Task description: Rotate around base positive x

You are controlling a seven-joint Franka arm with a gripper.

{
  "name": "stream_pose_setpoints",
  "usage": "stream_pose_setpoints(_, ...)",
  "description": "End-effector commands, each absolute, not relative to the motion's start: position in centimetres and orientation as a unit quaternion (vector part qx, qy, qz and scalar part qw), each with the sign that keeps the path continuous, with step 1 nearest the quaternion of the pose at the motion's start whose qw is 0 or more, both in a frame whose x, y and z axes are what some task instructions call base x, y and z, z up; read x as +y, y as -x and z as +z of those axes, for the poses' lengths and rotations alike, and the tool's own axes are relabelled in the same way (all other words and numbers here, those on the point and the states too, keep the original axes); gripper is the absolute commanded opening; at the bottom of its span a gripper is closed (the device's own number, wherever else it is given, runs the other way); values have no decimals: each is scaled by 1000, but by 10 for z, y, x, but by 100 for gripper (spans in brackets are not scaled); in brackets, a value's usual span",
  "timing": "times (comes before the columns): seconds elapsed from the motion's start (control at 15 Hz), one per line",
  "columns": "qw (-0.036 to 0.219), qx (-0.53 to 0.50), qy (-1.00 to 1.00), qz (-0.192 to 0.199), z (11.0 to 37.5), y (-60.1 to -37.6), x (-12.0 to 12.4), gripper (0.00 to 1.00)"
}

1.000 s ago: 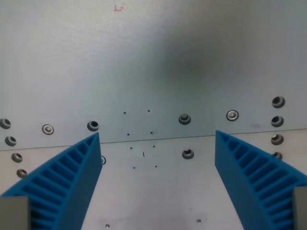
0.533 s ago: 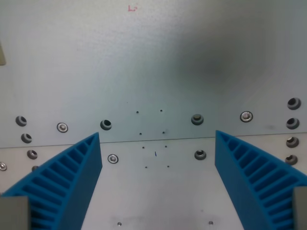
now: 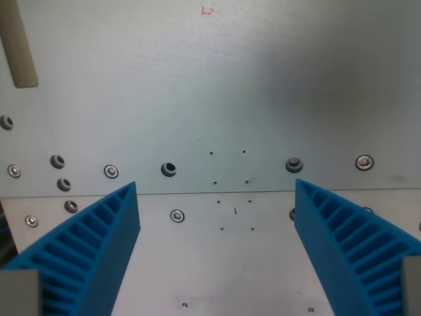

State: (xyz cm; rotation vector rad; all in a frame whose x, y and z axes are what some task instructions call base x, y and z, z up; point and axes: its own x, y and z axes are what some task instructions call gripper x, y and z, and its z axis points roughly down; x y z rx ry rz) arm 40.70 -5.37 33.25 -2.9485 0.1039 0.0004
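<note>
Wrist view. Item: gripper [image 3: 216, 187], two blue ribbed fingers, one [image 3: 85, 247] at the wrist view's lower left, the other [image 3: 352, 243] at the lower right. Fingers stand wide apart; nothing between them.

Item: surface [image 3: 197, 85], pale grey metal plate, filling the frame beneath and beyond the gripper. A straight seam [image 3: 217, 193] crosses it from side to side, level with the fingertips.

Item: row of screws and holes just beyond the seam. Dark open hole [image 3: 169, 169] beyond the left fingertip; washered screw [image 3: 111, 172] further to the wrist view's left; raised bolt [image 3: 294, 164] beyond the right fingertip; washered screw [image 3: 364, 162] further right. One more screw [image 3: 176, 215] lies on the near side of the seam, just beside the left finger.

Item: cluster of small dark dots [image 3: 231, 191] between the fingertips, straddling the seam, with a short blue mark [image 3: 235, 211] among them.

Item: beige strip [image 3: 18, 49], tilted, at the upper left, well beyond the left finger.

Item: small red mark [image 3: 208, 10] at the top edge, well ahead of the gripper.

Task object: none separate from the gripper can be made out.
</note>
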Motion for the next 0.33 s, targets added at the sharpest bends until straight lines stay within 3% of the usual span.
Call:
stream_pose_setpoints(0.07,203,23,979,11,336,-408,-60,100)
stream_pose_setpoints(0.33,226,23,974,12,336,-408,-60,100)
